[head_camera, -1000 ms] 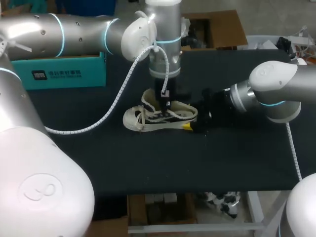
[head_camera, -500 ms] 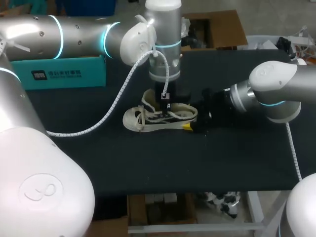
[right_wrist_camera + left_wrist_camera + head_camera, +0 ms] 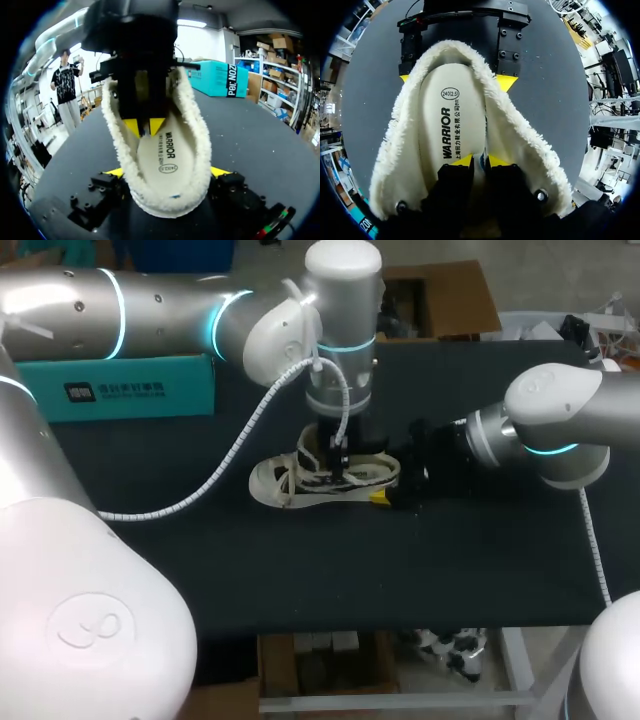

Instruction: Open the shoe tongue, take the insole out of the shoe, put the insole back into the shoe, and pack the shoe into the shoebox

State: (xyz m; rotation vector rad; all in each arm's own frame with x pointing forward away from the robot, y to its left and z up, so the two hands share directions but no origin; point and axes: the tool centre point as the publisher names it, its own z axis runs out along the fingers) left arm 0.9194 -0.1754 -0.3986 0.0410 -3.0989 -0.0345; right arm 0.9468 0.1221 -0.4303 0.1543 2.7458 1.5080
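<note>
Fleecy cream shoe (image 3: 522,137) clamped in right hand (image 3: 167,172); left hand (image 3: 480,160) tips slightly apart on smooth insole (image 3: 452,125).

shoe (image 3: 300,483): cream, black markings | insole (image 3: 451,125): off-white, black print | shoebox (image 3: 130,388): teal, white print | table (image 3: 400,560): black | right fingers (image 3: 218,172): yellow tips on black

— Any print to report?
— Black lettering (image 3: 447,132) runs lengthwise along the insole (image 3: 470,110) inside the shoe (image 3: 525,145), with an oval size mark (image 3: 450,93) at its heel end.
— Elsewhere?
— White lettering (image 3: 115,390) on the teal shoebox (image 3: 190,375), well apart from the shoe.
</note>
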